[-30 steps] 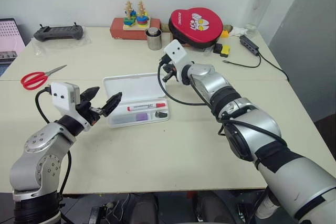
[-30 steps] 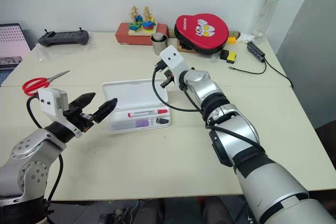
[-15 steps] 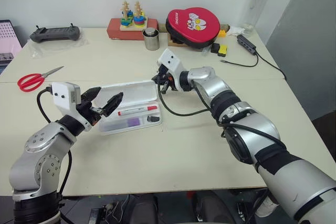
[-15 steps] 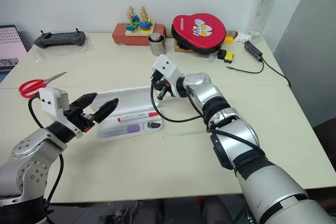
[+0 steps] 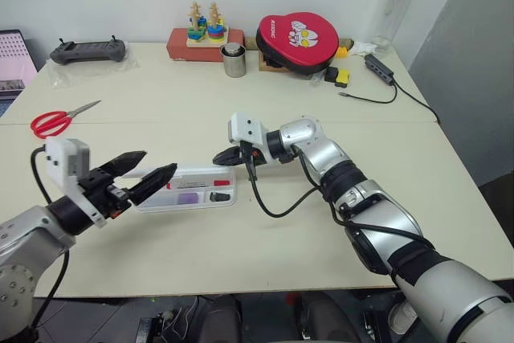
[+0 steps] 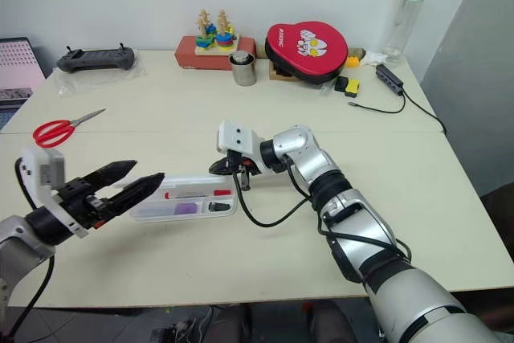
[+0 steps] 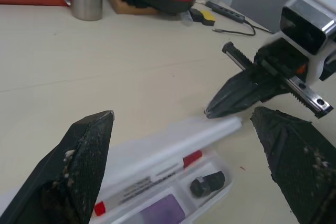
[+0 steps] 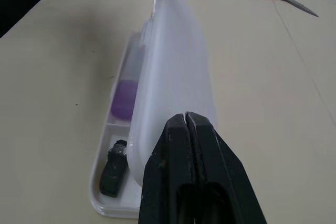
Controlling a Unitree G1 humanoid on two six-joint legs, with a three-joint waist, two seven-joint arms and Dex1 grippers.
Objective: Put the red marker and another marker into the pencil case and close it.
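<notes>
Head view: we see the pencil case (image 5: 186, 190) at table centre, lid half raised, the red marker (image 5: 202, 184) and another marker (image 5: 189, 198) inside. Right gripper (image 5: 218, 157), fingers together, at the lid's 2 o'clock corner.

Left wrist view: left gripper (image 7: 191, 156) spread apart, empty, over the case.

Right wrist view: closed fingertips (image 8: 185, 129) against the lid.
</notes>
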